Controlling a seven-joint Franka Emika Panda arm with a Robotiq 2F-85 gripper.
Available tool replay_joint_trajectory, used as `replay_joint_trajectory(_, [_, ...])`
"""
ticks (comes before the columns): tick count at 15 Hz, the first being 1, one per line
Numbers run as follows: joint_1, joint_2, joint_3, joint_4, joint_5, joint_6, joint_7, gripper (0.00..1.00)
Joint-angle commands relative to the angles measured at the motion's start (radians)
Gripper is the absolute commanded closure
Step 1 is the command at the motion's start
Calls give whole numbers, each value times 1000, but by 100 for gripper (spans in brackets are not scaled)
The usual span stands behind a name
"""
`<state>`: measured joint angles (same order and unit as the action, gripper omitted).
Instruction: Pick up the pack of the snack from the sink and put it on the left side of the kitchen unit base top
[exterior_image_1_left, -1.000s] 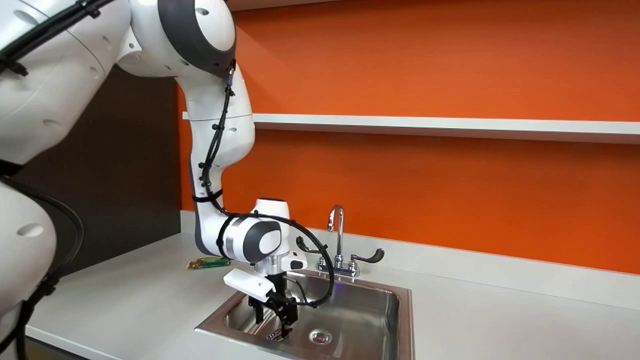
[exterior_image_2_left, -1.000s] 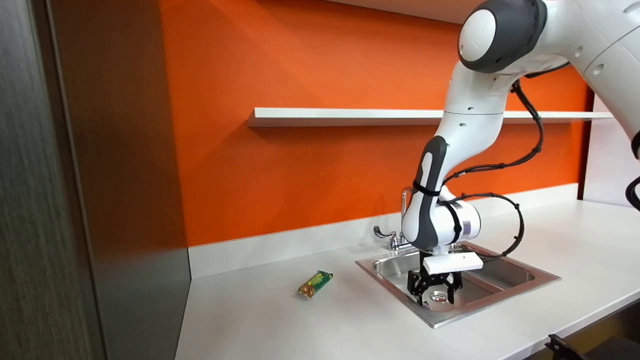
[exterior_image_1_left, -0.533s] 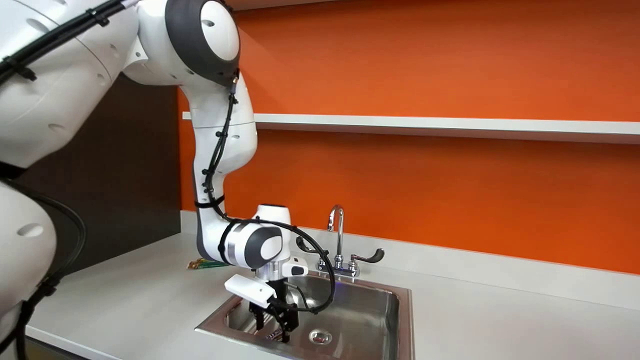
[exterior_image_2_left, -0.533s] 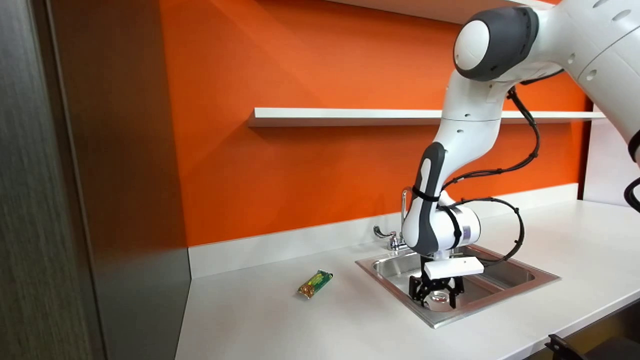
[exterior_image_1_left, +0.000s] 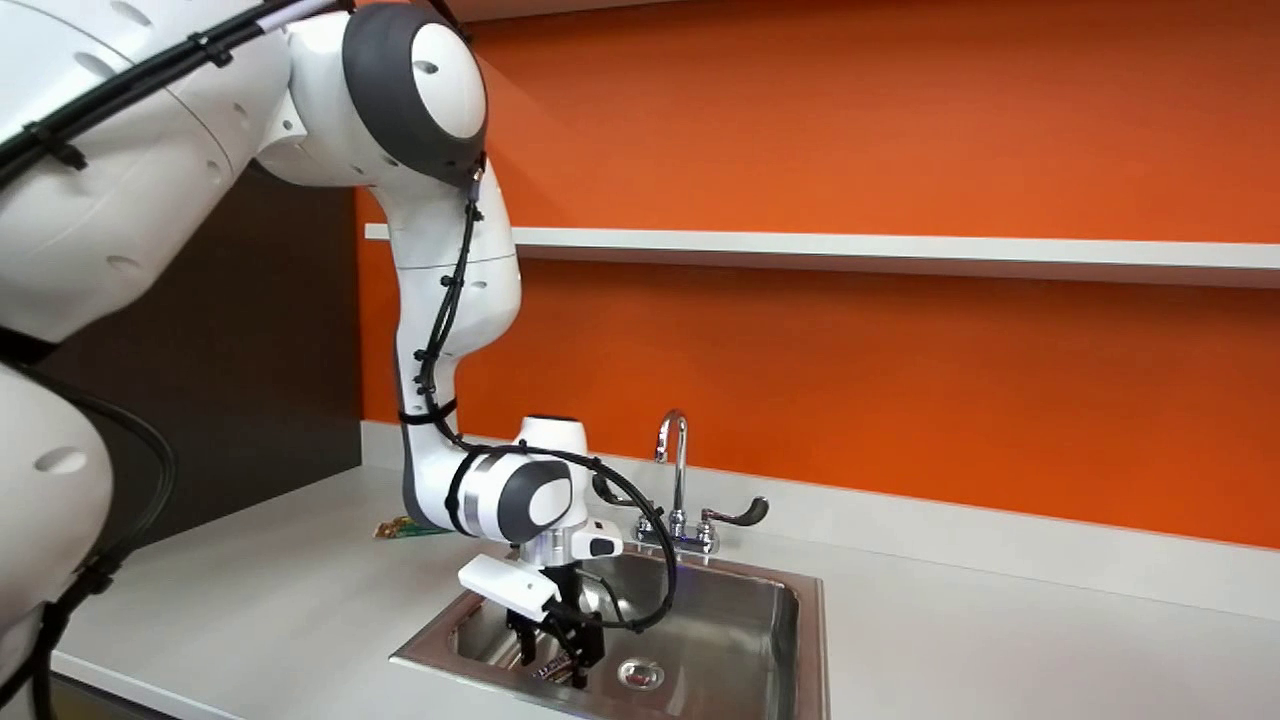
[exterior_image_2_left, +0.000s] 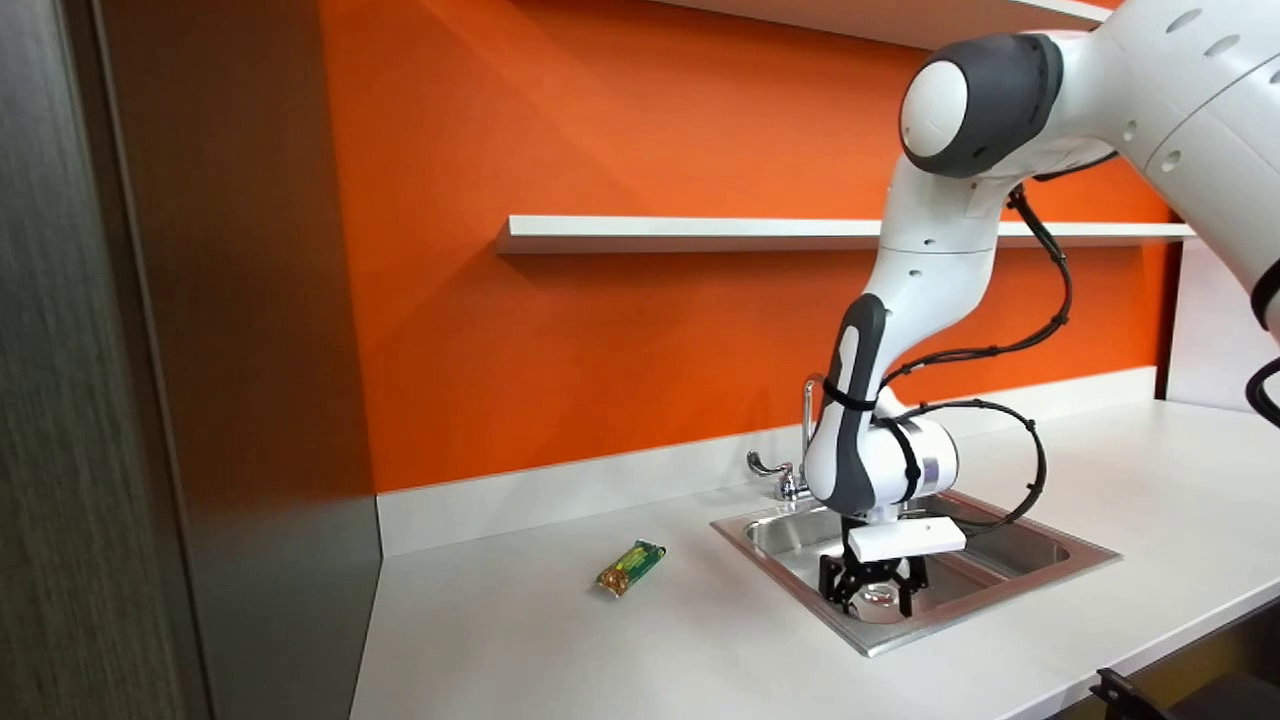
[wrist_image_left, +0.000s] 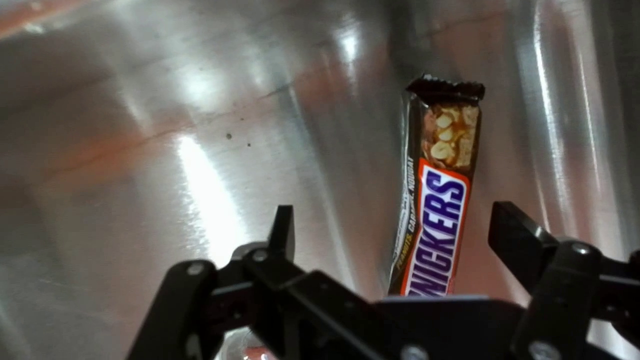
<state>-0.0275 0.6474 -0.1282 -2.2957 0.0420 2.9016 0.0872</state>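
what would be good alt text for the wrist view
A Snickers bar lies in a shiny steel sink, seen between the spread black fingers of an open robot hand. The hand hides the bar's lower end.

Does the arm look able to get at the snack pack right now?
Likely yes: the tool is open, and in the wrist view the snack pack shows between its jaws, with nothing visible blocking the way.

Hand (wrist_image_left: 394, 225) stood with both black jaws spread; snack pack (wrist_image_left: 439, 215) showed between them, gap visible on either side. Pack lay printed face up on the bare steel of the sink (wrist_image_left: 300, 150), near end hidden by the hand. Three small dark specks (wrist_image_left: 229, 136) dotted the metal.
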Motion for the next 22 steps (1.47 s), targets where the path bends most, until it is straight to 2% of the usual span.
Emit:
replay_joint_trajectory(1, [10,22,-6,28,1,-1,24,0])
replay_joint_trajectory(11, [9,50,-5,57,2,-7,23,0])
replay_joint_trajectory(12, [7,52,-3,60,1,-7,20,25])
replay_joint_trajectory(13, [8,53,-4,62,0,-7,20,28])
replay_joint_trajectory(14, [7,56,-2,64,1,-7,18,35])
replay_joint_trajectory(22, [0,93,5,103,2,-23,13,99])
